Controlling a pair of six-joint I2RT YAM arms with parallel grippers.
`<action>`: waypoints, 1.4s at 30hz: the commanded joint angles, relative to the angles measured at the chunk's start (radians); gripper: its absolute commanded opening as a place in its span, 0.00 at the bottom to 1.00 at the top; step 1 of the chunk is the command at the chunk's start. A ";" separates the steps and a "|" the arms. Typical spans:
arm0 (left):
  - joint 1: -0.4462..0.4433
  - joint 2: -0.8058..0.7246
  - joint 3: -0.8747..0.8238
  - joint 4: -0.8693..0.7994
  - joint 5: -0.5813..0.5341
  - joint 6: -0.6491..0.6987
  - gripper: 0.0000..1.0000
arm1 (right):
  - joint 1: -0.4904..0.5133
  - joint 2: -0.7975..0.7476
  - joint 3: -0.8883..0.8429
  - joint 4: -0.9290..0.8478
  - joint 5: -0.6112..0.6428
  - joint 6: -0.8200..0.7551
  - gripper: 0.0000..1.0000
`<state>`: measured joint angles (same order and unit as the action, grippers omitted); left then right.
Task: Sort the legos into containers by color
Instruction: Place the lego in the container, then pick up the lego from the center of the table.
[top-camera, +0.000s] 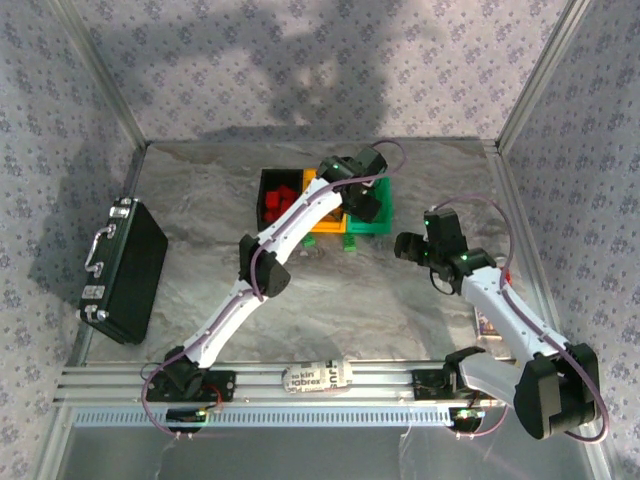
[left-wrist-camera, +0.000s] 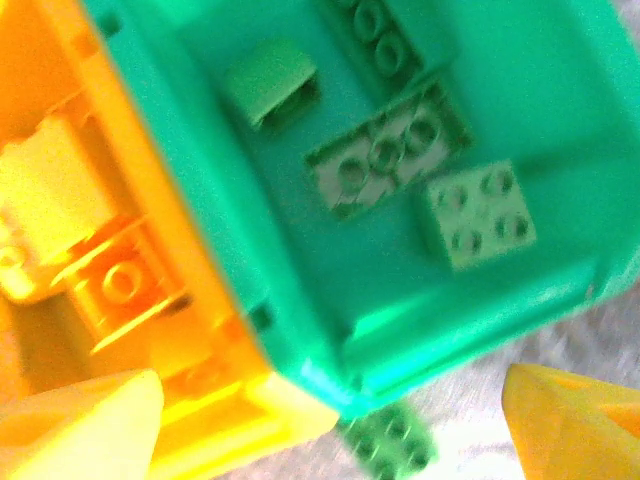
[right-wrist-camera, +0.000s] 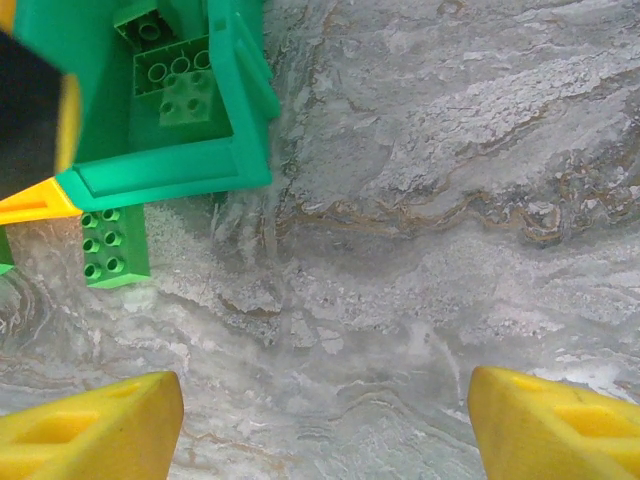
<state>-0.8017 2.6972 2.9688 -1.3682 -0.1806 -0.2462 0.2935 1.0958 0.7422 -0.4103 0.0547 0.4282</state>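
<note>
Left gripper (left-wrist-camera: 325, 432) hangs over the green bin (left-wrist-camera: 560, 90), fingers spread wide, nothing pinched. Several green legos (left-wrist-camera: 385, 160) lie inside it, and the orange bin (left-wrist-camera: 40, 60) joined beside it holds yellow legos. Right gripper (right-wrist-camera: 325, 430) is spread and empty above bare worktop (right-wrist-camera: 450, 200) near the green bin's corner; one green lego (right-wrist-camera: 115, 245) lies loose on the worktop just beside that bin, and red legos (top-camera: 285, 200) sit in the black bin (top-camera: 265, 185).

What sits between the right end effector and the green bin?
In the right wrist view, mostly bare marbled table; one green brick lies just outside the green bin, ahead of the right end effector.
</note>
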 joint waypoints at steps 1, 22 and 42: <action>0.019 -0.194 -0.137 -0.168 -0.029 0.115 0.87 | 0.016 0.021 -0.012 -0.001 -0.039 -0.036 0.77; 0.099 -1.139 -1.884 0.810 0.128 -0.210 0.91 | 0.277 0.618 0.326 0.098 0.059 0.053 0.71; 0.205 -1.165 -2.018 0.935 0.178 -0.243 0.91 | 0.334 0.955 0.675 -0.080 0.175 0.066 0.39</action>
<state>-0.6052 1.5593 0.9520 -0.4625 -0.0261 -0.4812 0.6201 2.0457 1.3994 -0.4324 0.2058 0.4892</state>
